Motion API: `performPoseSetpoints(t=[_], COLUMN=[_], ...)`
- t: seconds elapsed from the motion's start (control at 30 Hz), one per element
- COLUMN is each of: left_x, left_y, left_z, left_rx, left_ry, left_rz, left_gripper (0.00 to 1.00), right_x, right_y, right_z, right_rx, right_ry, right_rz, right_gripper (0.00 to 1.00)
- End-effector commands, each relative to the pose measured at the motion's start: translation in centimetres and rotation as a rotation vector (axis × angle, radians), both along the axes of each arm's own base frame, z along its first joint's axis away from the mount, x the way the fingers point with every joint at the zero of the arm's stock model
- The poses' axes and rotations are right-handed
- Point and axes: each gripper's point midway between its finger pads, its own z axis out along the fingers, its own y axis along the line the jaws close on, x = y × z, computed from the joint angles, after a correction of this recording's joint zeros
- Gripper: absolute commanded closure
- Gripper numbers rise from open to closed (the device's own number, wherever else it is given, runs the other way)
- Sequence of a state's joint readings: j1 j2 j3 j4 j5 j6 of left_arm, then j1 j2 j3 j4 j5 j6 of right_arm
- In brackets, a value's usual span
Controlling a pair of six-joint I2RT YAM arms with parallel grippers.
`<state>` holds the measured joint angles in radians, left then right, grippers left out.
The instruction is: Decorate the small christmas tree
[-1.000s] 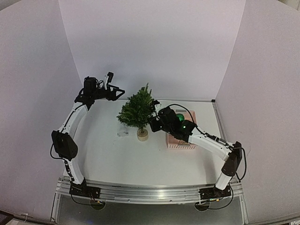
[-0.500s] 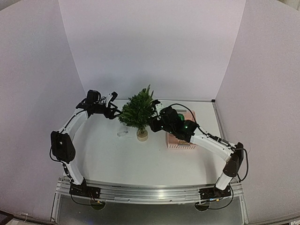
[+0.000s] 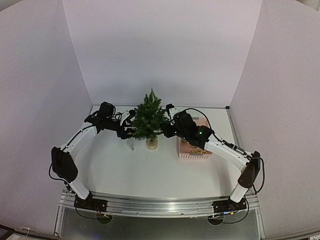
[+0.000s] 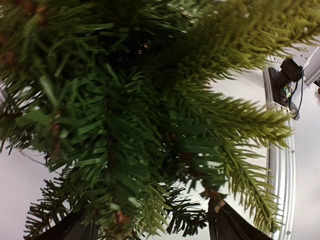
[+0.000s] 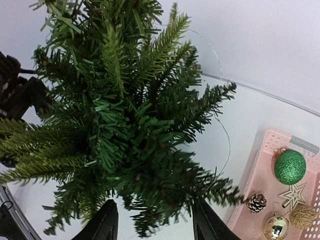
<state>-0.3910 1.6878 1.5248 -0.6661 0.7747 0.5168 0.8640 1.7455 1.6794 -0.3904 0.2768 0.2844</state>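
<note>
- Left gripper (image 4: pixel 150 227): jaws wide apart, branches of the small christmas tree (image 3: pixel 148 117) between them.
- Right gripper (image 5: pixel 152 220): jaws partly spread around its foliage.
- Tree stands upright between both grippers.
- Pink basket (image 5: pixel 275 136) holds a green ball (image 5: pixel 290 167), pine cone (image 5: pixel 256 202), gold bauble (image 5: pixel 276 226) and star (image 5: pixel 295 195).

Pink basket (image 5: pixel 262 170) holds green glitter ball (image 5: pixel 290 167), pinecone (image 5: pixel 257 202), gold bauble (image 5: pixel 276 226).

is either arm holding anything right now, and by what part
Cannot tell. The left end effector and right end effector each have small christmas tree branches between spread jaws; no firm clamp shows.
</note>
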Motion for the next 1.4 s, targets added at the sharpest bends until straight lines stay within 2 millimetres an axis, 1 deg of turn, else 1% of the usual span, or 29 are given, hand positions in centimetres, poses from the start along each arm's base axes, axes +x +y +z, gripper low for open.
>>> performPoseSetpoints(t=[0.0, 0.07, 0.13, 0.3, 0.37, 0.5, 0.57, 0.6, 0.63, 0.7, 0.73, 0.77, 0.83, 0.9, 1.03, 1.13, 1.2, 1.37], left_x=[-2.2, -2.6, -3.0, -3.7, -4.1, -5.5, -7.0, -8.2, -9.6, -13.0, -14.3, -15.2, -16.7, -17.5, -17.8, -17.6, -16.9, -14.8], left_y=[0.0, 0.0, 0.3, 1.1, 1.3, 2.0, 2.4, 2.6, 2.7, 2.8, 2.7, 2.7, 2.4, 1.5, -1.4, -3.2, -4.1, -6.6], left_z=[1.5, 1.8, 2.6, 3.6, 4.5, 6.8, 8.5, 8.7, 8.5, 7.8, 6.8, 5.2, 2.9, 1.6, -0.6, -2.5, -3.8, -5.3], left_rx=[-0.016, -0.023, -0.030, -0.029, -0.042, -0.073, -0.114, -0.131, -0.138, -0.139, -0.118, -0.087, -0.032, -0.013, 0.000, 0.010, 0.023, 0.034], left_ry=[-0.039, -0.043, -0.065, -0.126, -0.167, -0.322, -0.448, -0.514, -0.579, -0.736, -0.814, -0.857, -0.903, -0.924, -1.048, -1.109, -1.140, -1.211], left_rz=[-0.052, -0.059, -0.057, -0.036, -0.034, -0.047, -0.068, -0.102, -0.153, -0.283, -0.352, -0.413, -0.515, -0.582, -0.664, -0.739, -0.778, -0.812], left_gripper=[0.27, 0.27, 0.28, 0.26, 0.25, 0.25, 0.25, 0.24, 0.24, 0.21, 0.19, 0.19, 0.18, 0.18, 0.18, 0.19, 0.20, 0.19], right_x=[0.9, 1.1, 1.2, 0.9, 0.7, 0.3, 0.1, 0.0, 0.0, -0.2, -0.3, -0.4, -0.6, -0.8, -1.0, -1.4, -1.6, -2.2], right_y=[-0.1, -0.2, -0.2, -0.4, -0.7, -1.2, -1.4, -1.4, -1.4, -1.4, -1.3, -1.3, -1.1, -1.1, -1.2, -1.4, -1.6, -2.2], right_z=[0.6, 0.6, 0.9, 2.2, 2.7, 3.2, 3.4, 3.5, 3.7, 3.8, 3.7, 3.8, 3.7, 3.7, 3.4, 3.1, 2.9, 2.2], right_rx=[0.004, 0.006, 0.014, 0.042, 0.054, 0.069, 0.081, 0.088, 0.092, 0.096, 0.097, 0.097, 0.098, 0.100, 0.095, 0.092, 0.092, 0.086], right_ry=[-0.018, -0.018, -0.019, -0.030, -0.032, -0.032, -0.027, -0.026, -0.025, -0.023, -0.021, -0.021, -0.018, -0.015, -0.009, -0.001, 0.006, 0.019], right_rz=[-0.009, -0.013, -0.016, -0.018, -0.022, -0.033, -0.034, -0.034, -0.033, -0.026, -0.020, -0.013, 0.003, 0.012, 0.019, 0.026, 0.027, 0.023], right_gripper=[0.50, 0.50, 0.50, 0.48, 0.48, 0.47, 0.47, 0.46, 0.46, 0.45, 0.44, 0.44, 0.43, 0.42, 0.42, 0.42, 0.41, 0.41])
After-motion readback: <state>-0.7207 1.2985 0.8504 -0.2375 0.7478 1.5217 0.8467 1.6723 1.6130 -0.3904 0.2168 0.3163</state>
